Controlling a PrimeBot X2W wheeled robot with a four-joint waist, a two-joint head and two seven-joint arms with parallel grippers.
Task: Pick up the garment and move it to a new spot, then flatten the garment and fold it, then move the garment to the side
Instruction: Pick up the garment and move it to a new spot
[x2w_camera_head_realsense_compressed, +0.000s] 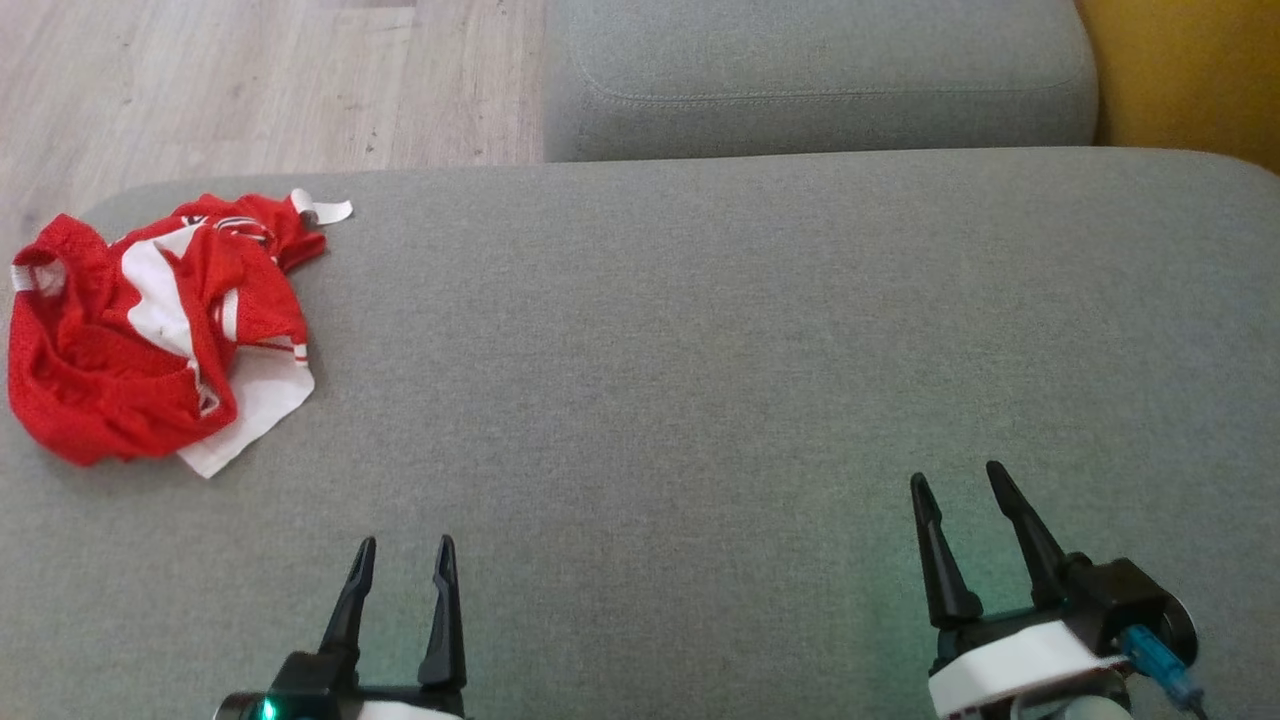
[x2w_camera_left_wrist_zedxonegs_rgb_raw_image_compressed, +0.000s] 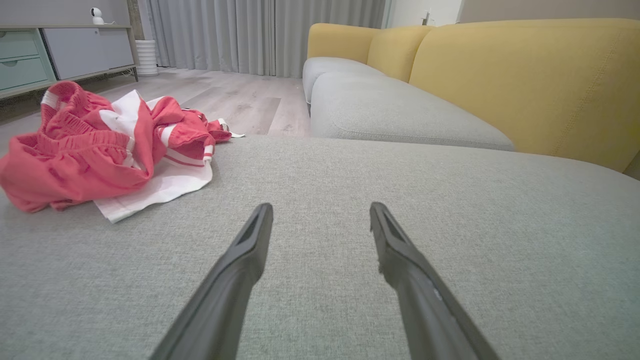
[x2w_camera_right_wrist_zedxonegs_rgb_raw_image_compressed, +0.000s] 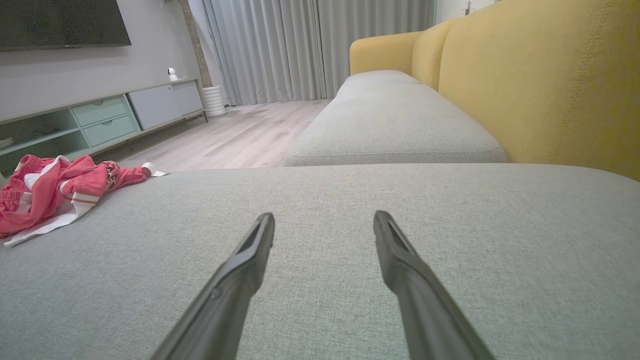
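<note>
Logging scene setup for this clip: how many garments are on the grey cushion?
1. A crumpled red-and-white garment lies at the left end of the grey cushion, ahead and left of the left gripper and untouched. Another piece could be hidden in its folds.

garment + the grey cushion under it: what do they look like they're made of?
Garment: seems to be thin sports mesh, probably synthetic. The red cloth shows a fine dotted texture, has white panels and crumples loosely. Grey cushion: woven upholstery fabric with a matte finish. A flecked weave is visible; the filling can't be seen.
</note>
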